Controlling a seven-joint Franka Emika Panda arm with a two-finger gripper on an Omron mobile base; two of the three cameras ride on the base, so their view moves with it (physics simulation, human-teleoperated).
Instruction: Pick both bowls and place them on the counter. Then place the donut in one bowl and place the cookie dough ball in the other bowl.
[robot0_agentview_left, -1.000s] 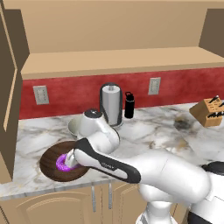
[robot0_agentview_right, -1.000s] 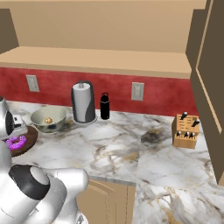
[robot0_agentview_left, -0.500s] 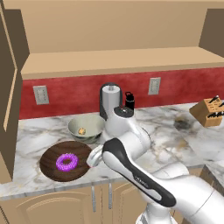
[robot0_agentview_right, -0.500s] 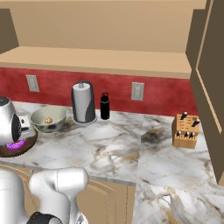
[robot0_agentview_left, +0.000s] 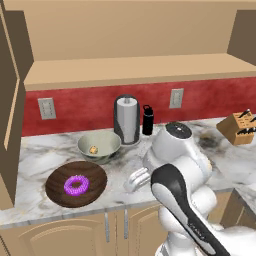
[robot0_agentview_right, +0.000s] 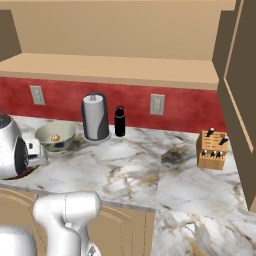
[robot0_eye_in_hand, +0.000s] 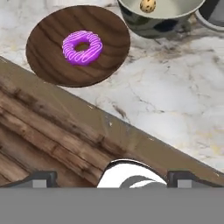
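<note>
Since both bowls already sit on the counter (robot0_agentview_left: 45, 210) with their contents in, the task reads as essentially finished, and what remains is a clean retreat. Lowest in the hand view, the gripper (robot0_eye_in_hand: 112, 178) shows its two dark tips at the bottom corners, spread wide with nothing between them, hanging over the cabinet front beyond the counter's edge. Above that, at upper left of the hand view, the wooden bowl (robot0_eye_in_hand: 78, 44) holds the donut (robot0_eye_in_hand: 82, 47) near its middle; in the left base view the same bowl lies at lower left. Farther back, at the top of the hand view, the ceramic bowl (robot0_eye_in_hand: 153, 17) carries the cookie dough ball (robot0_eye_in_hand: 148, 5) inside, and the two bowls sit close together. Behind them, a paper towel holder (robot0_agentview_left: 127, 120) and a black bottle (robot0_agentview_left: 147, 120) stand by the red wall. To finish well, I judge the arm should draw away upward and outward, keeping its elbow clear of both rims.
</note>
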